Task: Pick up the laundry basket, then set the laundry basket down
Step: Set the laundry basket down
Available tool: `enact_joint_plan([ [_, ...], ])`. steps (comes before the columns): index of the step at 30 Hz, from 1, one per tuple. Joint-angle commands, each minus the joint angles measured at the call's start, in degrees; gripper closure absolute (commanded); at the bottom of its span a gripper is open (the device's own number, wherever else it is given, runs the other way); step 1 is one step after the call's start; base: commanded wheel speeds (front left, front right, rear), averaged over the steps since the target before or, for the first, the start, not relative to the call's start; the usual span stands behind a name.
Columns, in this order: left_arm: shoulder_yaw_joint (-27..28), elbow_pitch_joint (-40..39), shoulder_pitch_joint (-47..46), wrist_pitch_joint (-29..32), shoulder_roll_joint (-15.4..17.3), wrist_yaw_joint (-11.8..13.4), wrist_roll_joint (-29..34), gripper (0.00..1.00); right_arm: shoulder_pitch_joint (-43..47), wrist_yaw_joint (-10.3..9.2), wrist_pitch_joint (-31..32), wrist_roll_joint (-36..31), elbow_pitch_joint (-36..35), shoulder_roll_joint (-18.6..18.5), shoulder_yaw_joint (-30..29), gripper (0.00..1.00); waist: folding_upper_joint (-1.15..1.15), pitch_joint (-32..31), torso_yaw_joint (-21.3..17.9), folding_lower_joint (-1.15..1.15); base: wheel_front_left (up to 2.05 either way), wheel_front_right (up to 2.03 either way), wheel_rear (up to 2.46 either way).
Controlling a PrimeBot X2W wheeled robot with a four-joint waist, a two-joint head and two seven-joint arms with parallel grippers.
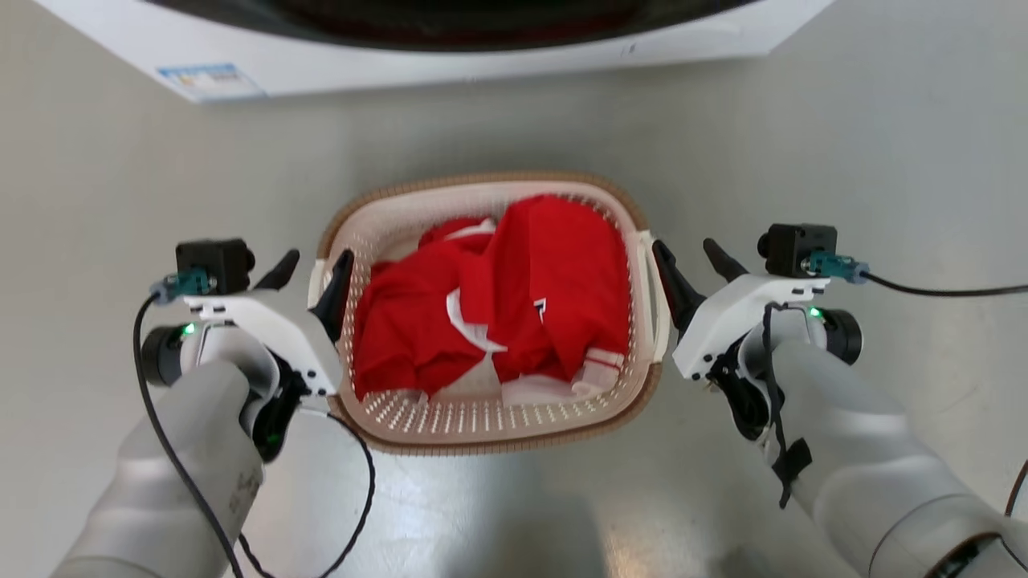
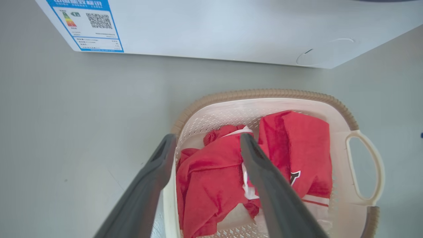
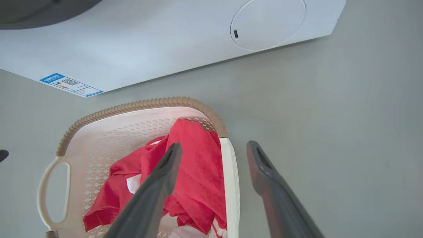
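The laundry basket [image 1: 482, 178], cream-white with a brown rim, stands on the grey floor in the middle of the head view and holds red clothes [image 1: 522, 297] with white trim. My left gripper [image 1: 320, 258] is open, one finger outside the basket's left side handle and one inside above the clothes. In the left wrist view the left gripper [image 2: 207, 136] straddles that white edge of the laundry basket [image 2: 264, 93]. My right gripper [image 1: 684, 246] is open astride the right handle. The right wrist view has the right gripper [image 3: 214, 144] around the laundry basket's white side [image 3: 230, 185].
A white washing machine [image 1: 482, 56] stands just beyond the basket, its front low edge close to the far rim; it also appears as the washing machine [image 2: 231, 29] and the washing machine [image 3: 165, 49]. Bare grey floor [image 1: 883, 160] lies on both sides. Black cables hang from both wrists.
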Motion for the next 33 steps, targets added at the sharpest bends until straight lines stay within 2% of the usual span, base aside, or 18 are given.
enact_joint_plan([
  [1, 2.1, -1.1, 1.8, -0.4, 2.0, -0.2, 1.1, 0.00, 3.4, 0.39, -0.6, -1.2, -1.0, 0.8, -0.4, 0.00, 0.00, -3.6, -0.7, 0.00, 0.00, 0.00, 0.00],
  [9, 11.2, -8.7, 10.3, -0.4, 1.7, -0.2, 7.8, 0.00, 10.0, 0.39, -0.6, -11.4, -7.8, -0.2, -10.9, 0.00, 0.00, -13.4, -1.1, 0.00, 0.00, 0.00, 0.00],
  [18, 20.3, -19.0, 18.8, -0.4, 0.0, -0.2, 14.8, 0.00, 19.2, 0.39, -0.6, -23.4, -18.5, -0.5, -23.2, 0.00, 0.00, -22.2, -0.2, 0.00, 0.00, 0.00, 0.00],
  [33, 29.4, -33.1, 30.5, -0.4, -3.4, -0.2, 24.4, 0.00, 31.7, 0.39, -0.6, -34.3, -35.0, -0.7, -33.9, 0.00, 0.00, -34.5, 2.0, 0.00, 0.00, 0.00, 0.00],
])
